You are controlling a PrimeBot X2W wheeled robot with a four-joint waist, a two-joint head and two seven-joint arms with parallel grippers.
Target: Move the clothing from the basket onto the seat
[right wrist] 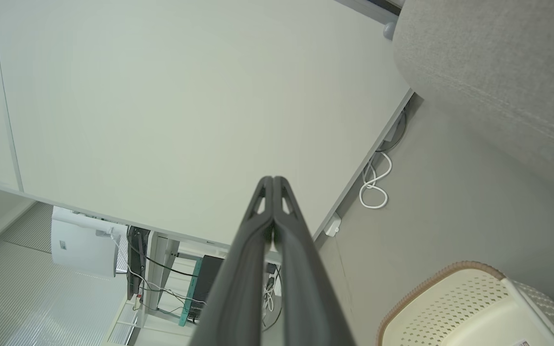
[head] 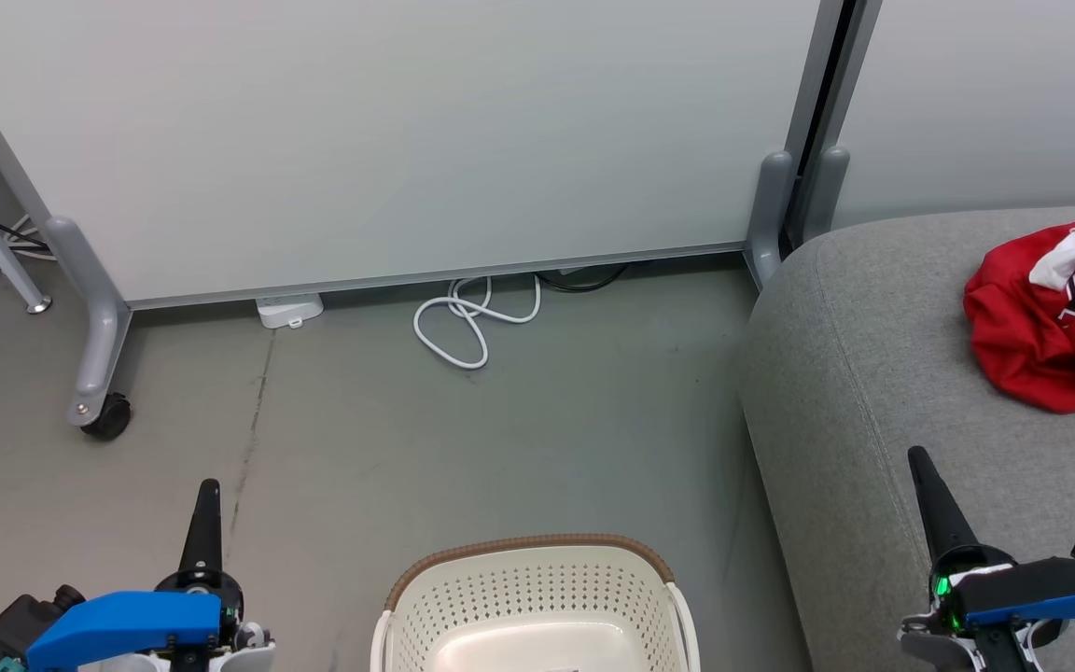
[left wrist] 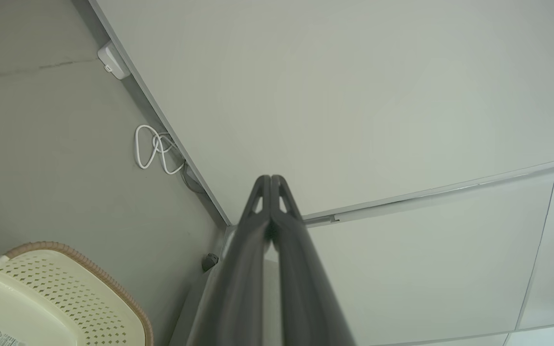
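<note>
Red clothing (head: 1051, 327) lies on the seat (head: 855, 373), beyond the right tool (head: 918, 457).

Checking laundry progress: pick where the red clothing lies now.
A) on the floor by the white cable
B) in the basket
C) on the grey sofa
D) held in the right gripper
C: the red clothing lies bunched on the grey sofa; what shows of the basket holds no fabric.

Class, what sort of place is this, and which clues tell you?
Probably an office or lab corner staged as a home: a wheeled partition panel, a loose white cable on the floor, a grey sofa and laundry basket.
</note>
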